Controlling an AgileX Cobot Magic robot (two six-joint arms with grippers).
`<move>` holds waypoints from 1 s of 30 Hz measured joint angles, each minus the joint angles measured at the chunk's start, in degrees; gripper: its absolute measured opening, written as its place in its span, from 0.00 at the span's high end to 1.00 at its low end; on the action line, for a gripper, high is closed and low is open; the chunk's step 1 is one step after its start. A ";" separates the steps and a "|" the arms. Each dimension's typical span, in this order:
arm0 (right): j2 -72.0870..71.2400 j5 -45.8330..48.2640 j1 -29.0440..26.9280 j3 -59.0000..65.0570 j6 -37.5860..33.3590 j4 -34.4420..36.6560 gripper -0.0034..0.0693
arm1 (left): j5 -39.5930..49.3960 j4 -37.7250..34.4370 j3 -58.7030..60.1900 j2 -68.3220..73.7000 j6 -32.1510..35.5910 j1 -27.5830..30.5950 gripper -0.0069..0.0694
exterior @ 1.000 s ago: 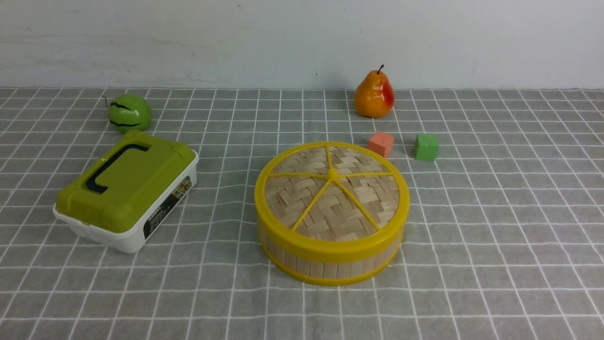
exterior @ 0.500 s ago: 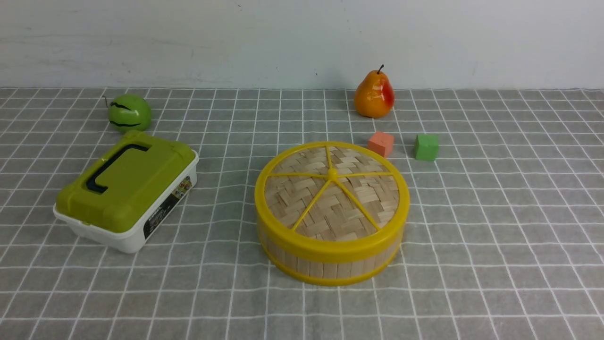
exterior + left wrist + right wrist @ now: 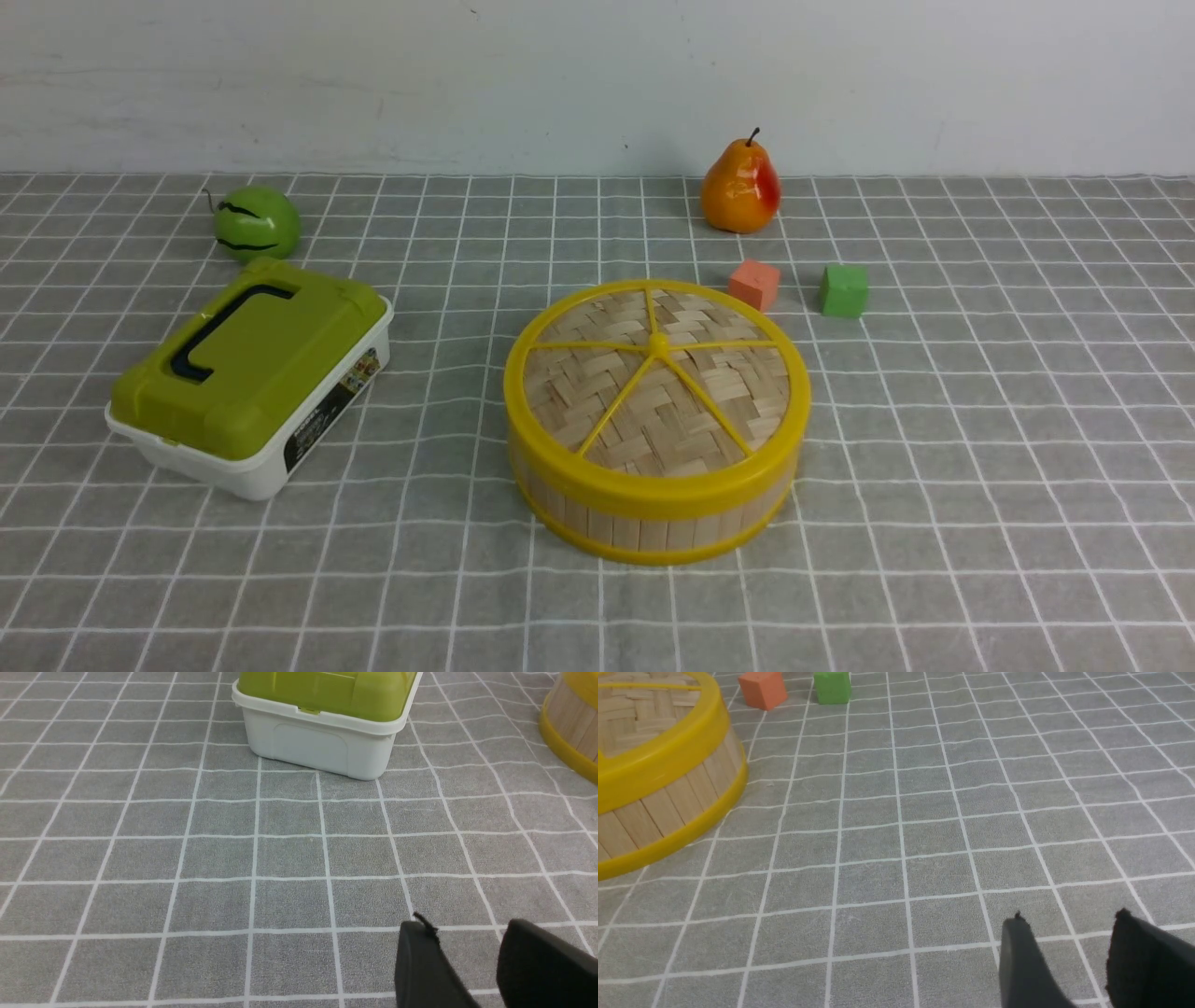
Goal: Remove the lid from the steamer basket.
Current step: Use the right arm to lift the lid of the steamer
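Observation:
The lid [image 3: 656, 392], woven pale bamboo with a yellow rim and yellow spokes, sits on the steamer basket [image 3: 653, 527] at the middle of the table. The basket's slat wall also shows in the right wrist view [image 3: 668, 802], with the lid's rim [image 3: 654, 772] on top, and its edge in the left wrist view [image 3: 572, 728]. Neither arm shows in the front view. My left gripper [image 3: 467, 931] is open and empty over bare cloth, near the white box. My right gripper [image 3: 1069, 921] is open and empty over bare cloth, apart from the basket.
A white box with an olive-green lid [image 3: 247, 373] stands at the left, a small green watermelon [image 3: 255, 222] behind it. A pear [image 3: 740, 187], an orange cube [image 3: 753, 284] and a green cube [image 3: 844, 290] lie behind the basket. Grey checked cloth [image 3: 980, 448] covers the table.

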 joint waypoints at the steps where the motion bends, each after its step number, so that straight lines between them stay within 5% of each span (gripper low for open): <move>1: 0.00 0.00 0.00 0.00 0.00 0.00 0.62 | 0.00 0.00 0.00 0.00 0.00 0.00 0.60; 23: 0.00 -0.17 0.00 0.00 0.42 1.15 0.62 | 0.00 0.00 0.00 0.00 0.00 0.00 0.60; 30: 0.00 -1.18 0.00 0.52 18.18 29.54 0.62 | 0.00 0.00 0.00 0.00 0.00 0.00 0.60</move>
